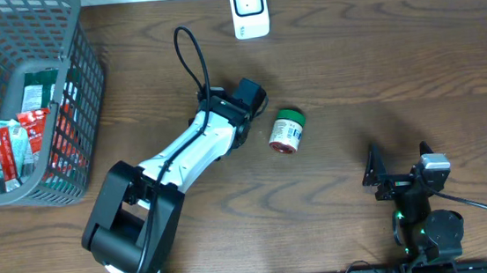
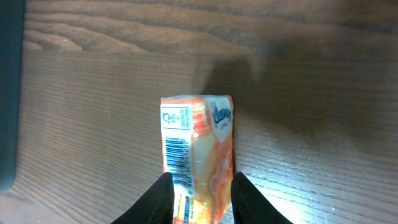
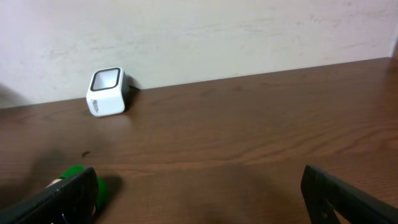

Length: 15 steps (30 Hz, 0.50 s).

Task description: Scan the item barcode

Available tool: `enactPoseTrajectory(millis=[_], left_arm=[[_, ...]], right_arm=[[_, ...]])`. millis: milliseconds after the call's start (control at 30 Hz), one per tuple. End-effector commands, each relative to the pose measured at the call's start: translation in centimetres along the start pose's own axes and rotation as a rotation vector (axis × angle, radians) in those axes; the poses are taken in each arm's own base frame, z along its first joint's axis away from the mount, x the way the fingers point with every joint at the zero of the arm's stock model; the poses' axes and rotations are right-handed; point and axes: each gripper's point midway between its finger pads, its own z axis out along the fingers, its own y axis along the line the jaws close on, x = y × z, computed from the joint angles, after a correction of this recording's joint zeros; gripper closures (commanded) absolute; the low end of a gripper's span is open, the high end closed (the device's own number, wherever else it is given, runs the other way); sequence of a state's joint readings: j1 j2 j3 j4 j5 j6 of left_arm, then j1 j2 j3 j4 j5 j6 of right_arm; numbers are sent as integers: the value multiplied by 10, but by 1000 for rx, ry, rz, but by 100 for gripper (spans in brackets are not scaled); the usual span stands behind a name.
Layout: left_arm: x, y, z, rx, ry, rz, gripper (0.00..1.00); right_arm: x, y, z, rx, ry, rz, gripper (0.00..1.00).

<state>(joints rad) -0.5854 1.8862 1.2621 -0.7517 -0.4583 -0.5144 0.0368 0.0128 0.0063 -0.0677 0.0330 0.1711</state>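
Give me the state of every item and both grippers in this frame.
left gripper: jaws closed on the orange packet
orange packet: gripped, barcode visible on its side
right gripper: jaws wide open, empty
green-lidded jar: lying on its side on the table, untouched
scanner: upright at the table's far edge
basket: holding several packets

Dim warm light; left wrist view soft; glare on table (image 2: 311, 193) beside packet (image 2: 196, 155), shadow beyond.
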Motion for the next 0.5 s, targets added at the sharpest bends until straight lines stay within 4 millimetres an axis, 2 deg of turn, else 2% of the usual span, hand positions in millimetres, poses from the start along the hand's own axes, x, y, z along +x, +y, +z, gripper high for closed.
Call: enactPoseTrajectory(millis=[0,133,200,300,467], left_arm=[[-16,0,-17,32,-52,-16,66],[-23,8,-24,38,-72,-36,57],[-26,15,-24,48,-67,-64,46],[-25,17,-18,129,-2,-113,36],[-12,15,-4,325,159,-177,33]], right_arm=[[1,-2,0,6,1,-11,1],[0,-2,0,6,1,-11,1],[1,-2,0,6,1,-11,1],[1,-2,0,6,1,-11,1],[1,-2,0,6,1,-11,1]])
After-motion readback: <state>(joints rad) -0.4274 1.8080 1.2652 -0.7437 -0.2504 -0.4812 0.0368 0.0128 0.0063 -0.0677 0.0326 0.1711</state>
